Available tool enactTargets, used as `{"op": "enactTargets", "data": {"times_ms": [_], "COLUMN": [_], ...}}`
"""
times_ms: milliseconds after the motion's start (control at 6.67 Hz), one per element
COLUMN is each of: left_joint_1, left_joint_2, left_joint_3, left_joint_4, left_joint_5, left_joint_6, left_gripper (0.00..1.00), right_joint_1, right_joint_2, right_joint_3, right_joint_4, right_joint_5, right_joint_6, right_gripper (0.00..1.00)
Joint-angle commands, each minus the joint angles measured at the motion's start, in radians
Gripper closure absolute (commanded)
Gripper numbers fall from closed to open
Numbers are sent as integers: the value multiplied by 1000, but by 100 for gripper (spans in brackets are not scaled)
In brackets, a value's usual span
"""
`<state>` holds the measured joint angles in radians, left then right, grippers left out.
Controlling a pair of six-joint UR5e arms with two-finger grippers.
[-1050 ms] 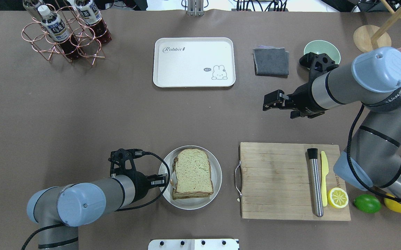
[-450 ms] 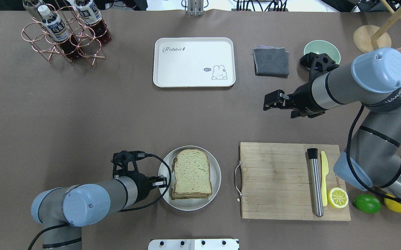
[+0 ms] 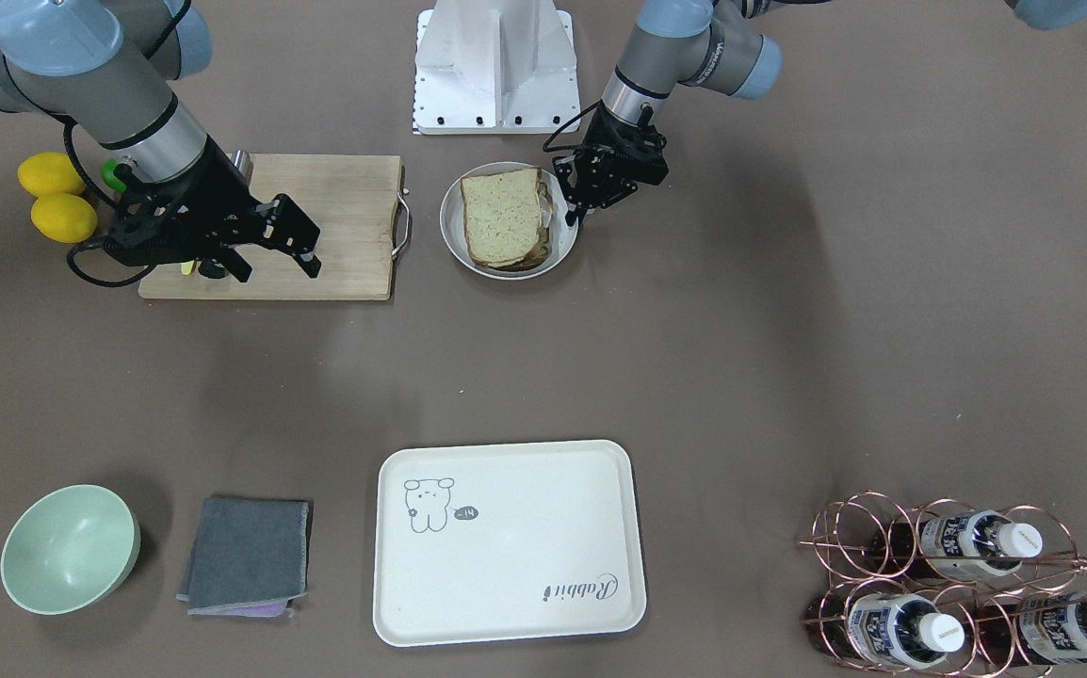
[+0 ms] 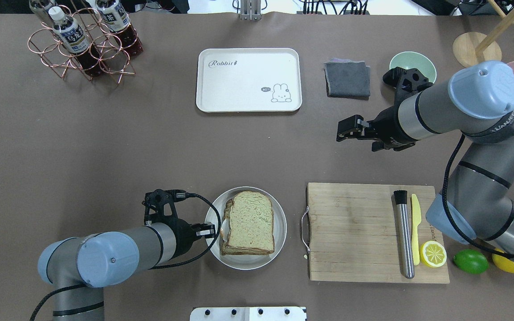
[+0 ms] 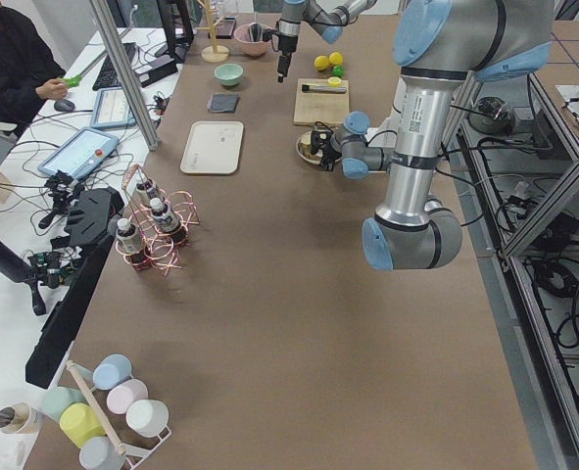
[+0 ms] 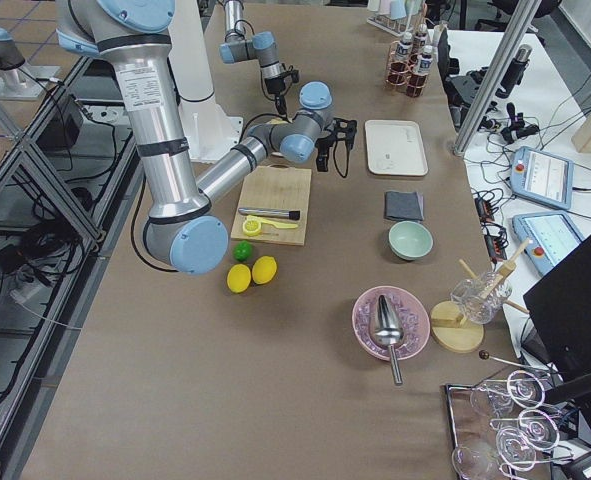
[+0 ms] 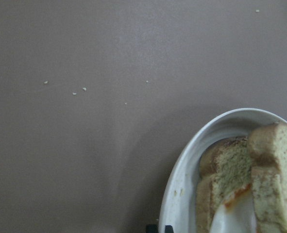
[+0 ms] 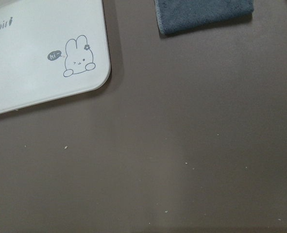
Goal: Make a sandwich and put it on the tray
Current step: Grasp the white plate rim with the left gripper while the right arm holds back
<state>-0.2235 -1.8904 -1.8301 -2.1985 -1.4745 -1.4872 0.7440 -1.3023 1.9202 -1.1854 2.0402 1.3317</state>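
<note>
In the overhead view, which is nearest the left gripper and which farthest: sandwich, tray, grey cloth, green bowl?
From the left gripper:
1. sandwich, on the plate beside it
2. tray, far centre
3. grey cloth, far right
4. green bowl, farthest right

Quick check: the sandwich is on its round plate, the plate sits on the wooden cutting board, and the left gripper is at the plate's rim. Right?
Not quite. The plate sits on the bare table beside the cutting board, not on it; the overhead exterior view shows the gap. The sandwich is on the plate and the left gripper is at its rim.
</note>
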Motion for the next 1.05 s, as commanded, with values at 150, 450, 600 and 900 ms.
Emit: {"op": "enactTargets", "data": {"times_ms": [150,450,600,900], "left_joint_1": [-89,-109,-126,-190], "left_joint_2": [-4,-42,-94,-174], "left_joint_3": [-27,-23,-9,116], "left_joint_4": [0,-12,-7,-3], "left_joint_5": [-137,-153,-145,-141], "left_joint_6": [-8,-188,-302,-418], "left_gripper": [100,100,100,100], "right_joint_1": [5,8,6,8], "right_joint_2": [6,6,8,6], "right_joint_3": [-4,-6,-6,-6], "right_joint_4": [0,0,0,1], "right_joint_5": [2,0,0,1], "right_joint_6": [-3,-17,-17,-17], "right_gripper": [0,0,0,0]}}
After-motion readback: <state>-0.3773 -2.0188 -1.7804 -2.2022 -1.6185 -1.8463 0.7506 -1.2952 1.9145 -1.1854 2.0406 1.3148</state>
